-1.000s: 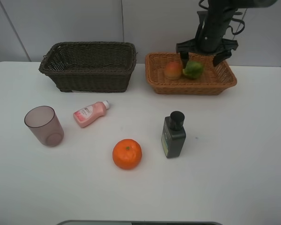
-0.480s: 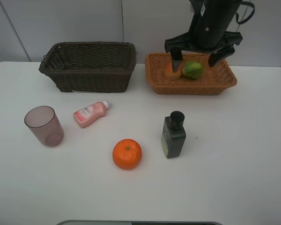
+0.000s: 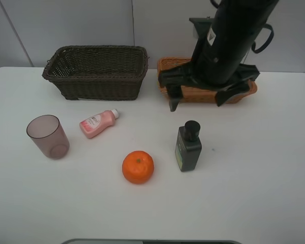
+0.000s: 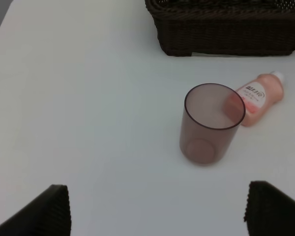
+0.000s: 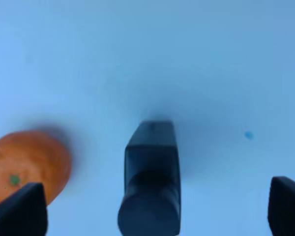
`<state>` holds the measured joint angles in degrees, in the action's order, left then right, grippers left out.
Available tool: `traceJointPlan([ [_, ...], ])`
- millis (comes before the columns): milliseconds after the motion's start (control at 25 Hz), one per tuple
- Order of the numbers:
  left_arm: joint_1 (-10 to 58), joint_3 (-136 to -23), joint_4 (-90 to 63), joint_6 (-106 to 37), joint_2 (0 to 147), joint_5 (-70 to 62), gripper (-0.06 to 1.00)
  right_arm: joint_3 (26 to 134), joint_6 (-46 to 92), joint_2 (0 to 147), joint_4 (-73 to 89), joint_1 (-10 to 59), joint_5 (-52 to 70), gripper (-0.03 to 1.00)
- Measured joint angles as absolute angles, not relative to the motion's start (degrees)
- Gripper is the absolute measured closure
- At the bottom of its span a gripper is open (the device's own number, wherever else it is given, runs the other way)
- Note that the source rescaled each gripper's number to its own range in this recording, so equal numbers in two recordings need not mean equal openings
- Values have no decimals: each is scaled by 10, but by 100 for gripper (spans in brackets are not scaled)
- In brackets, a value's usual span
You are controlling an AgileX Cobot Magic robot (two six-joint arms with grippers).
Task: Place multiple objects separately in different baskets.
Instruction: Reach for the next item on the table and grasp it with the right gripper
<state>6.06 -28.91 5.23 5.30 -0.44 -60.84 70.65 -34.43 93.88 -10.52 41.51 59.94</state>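
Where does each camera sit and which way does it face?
Exterior high: up high, looking down on table, dark basket, tan basket; right gripper shows, open.
Left wrist: on left arm, looking down at cup and pink bottle; left gripper open.
Right wrist: on right arm, looking down at dark bottle and orange; right gripper's tips show.
Shared: cup, in exterior and left wrist.

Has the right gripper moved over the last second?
Yes. The right gripper, open and empty, has pulled out from over the tan basket toward the camera. It is now past the basket's front wall and nearer the dark green bottle.
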Motion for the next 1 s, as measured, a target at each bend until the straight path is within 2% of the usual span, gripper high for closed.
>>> traceJointPlan([
  [280,61,-289,52,53,-4,-608,2,671,-418,944,-128,429,571,-3],
  [1000,61,-289,52,53,-4,-608,2,661,-424,1057,-139,429,513,-3],
])
